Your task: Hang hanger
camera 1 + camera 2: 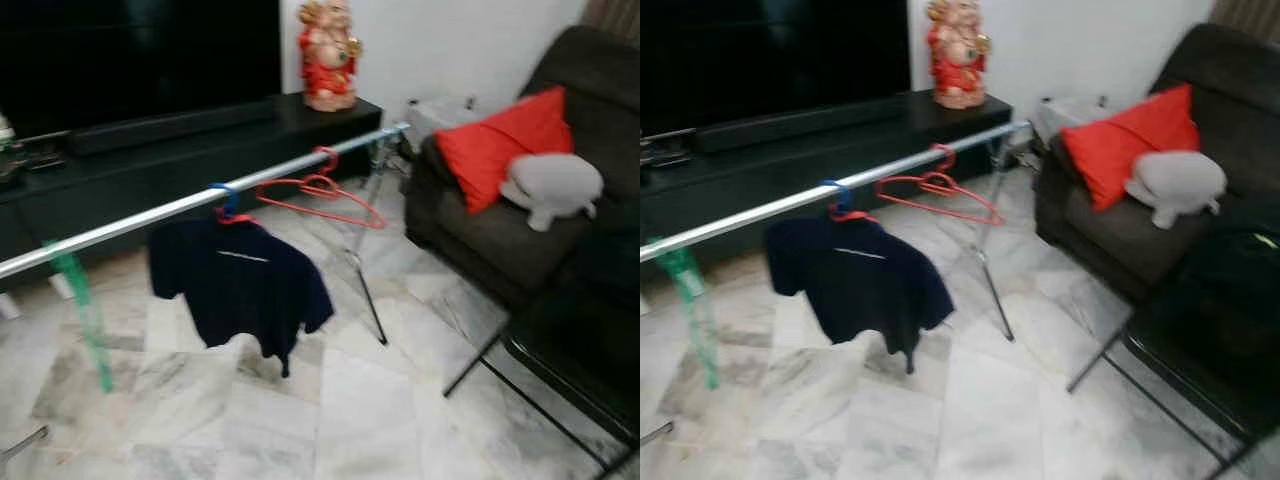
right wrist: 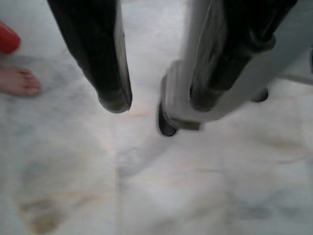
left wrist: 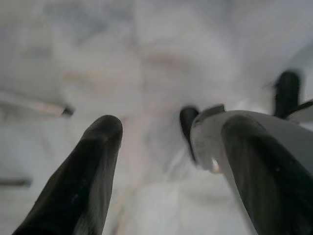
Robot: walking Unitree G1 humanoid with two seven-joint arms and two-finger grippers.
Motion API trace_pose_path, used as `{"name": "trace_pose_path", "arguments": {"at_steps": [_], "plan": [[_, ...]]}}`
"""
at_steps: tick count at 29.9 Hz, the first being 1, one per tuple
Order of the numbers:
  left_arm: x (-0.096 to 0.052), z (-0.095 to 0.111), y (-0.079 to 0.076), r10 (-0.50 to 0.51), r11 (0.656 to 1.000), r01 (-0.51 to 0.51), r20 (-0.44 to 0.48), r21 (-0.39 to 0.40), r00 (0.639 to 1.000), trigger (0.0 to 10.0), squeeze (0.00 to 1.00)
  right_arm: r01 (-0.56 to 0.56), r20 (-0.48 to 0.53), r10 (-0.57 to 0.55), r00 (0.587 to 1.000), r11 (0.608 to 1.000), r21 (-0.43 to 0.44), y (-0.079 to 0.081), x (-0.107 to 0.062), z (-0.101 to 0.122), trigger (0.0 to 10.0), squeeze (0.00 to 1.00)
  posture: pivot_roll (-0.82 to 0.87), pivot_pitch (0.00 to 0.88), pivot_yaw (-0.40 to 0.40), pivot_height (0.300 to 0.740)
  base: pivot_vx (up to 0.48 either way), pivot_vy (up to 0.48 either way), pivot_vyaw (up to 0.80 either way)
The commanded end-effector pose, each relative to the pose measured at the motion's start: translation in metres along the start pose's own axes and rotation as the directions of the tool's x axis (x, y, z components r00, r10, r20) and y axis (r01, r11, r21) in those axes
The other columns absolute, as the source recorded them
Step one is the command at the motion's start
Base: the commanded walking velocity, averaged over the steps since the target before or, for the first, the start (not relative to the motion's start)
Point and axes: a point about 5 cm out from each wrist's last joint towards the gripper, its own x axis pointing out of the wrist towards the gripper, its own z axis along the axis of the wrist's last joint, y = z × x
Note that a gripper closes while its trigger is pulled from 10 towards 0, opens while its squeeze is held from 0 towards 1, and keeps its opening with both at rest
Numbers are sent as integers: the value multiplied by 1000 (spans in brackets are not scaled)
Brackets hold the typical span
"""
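A silver clothes rail (image 1: 180, 205) runs across the room in front of me. An empty red hanger (image 1: 320, 190) hangs from it near its far end. Beside it a dark navy shirt (image 1: 240, 285) hangs on a hanger with a blue hook (image 1: 228, 195). My left gripper (image 3: 171, 147) points down at the marble floor, open, with nothing between its black fingers (image 3: 98, 147). My right gripper (image 2: 161, 93) also hangs over the floor, open and empty.
A dark sofa (image 1: 500, 250) with a red cushion (image 1: 500, 145) and a grey plush (image 1: 555, 185) stands at the right. A black TV console (image 1: 150, 150) with a red figurine (image 1: 328, 55) lies behind the rail. A person's bare foot (image 2: 19, 81) is near my right gripper.
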Motion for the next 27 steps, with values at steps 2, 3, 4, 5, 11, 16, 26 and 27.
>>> {"name": "trace_pose_path", "arguments": {"at_steps": [2,3,4,5,11,16,26,27], "plan": [[-2,-8,6,15,1000,-15,-19,-1,1000,10000,0,-9,-4,9,1000,1000,6,4,0,-1,10000,0,136,0,15,740,0,0,-788],[-2,-7,6,15,1000,-15,-19,-1,1000,10000,0,-9,-4,9,1000,1000,6,4,0,-1,10000,0,136,0,15,740,0,0,-788],[-2,-8,6,16,1000,-16,-16,-6,1000,10000,0,-10,-4,10,1000,1000,6,4,0,-1,10000,0,133,0,18,740,0,0,-788],[-2,-8,6,16,1000,-16,-15,-9,1000,10000,0,-10,-4,10,1000,1000,6,4,0,-1,10000,0,133,0,18,740,0,0,-788],[-3,-8,6,13,1000,-13,-10,-7,1000,10000,0,-10,-6,10,1000,1000,7,5,0,-2,10000,0,129,0,25,740,0,0,-788],[-3,-10,8,16,1000,-16,-17,1,1000,10000,0,-11,-4,11,1000,1000,9,6,0,-3,10000,0,127,0,32,740,0,0,-788],[-3,-10,8,9,1000,-9,-12,4,1000,10000,0,-9,27,7,1000,999,52,7,0,-3,10000,0,126,0,35,740,51,0,-158],[-3,-10,8,9,1000,-9,-12,4,1000,10000,0,-9,27,7,1000,999,52,7,0,-3,10000,0,126,0,35,740,270,0,0]]}}
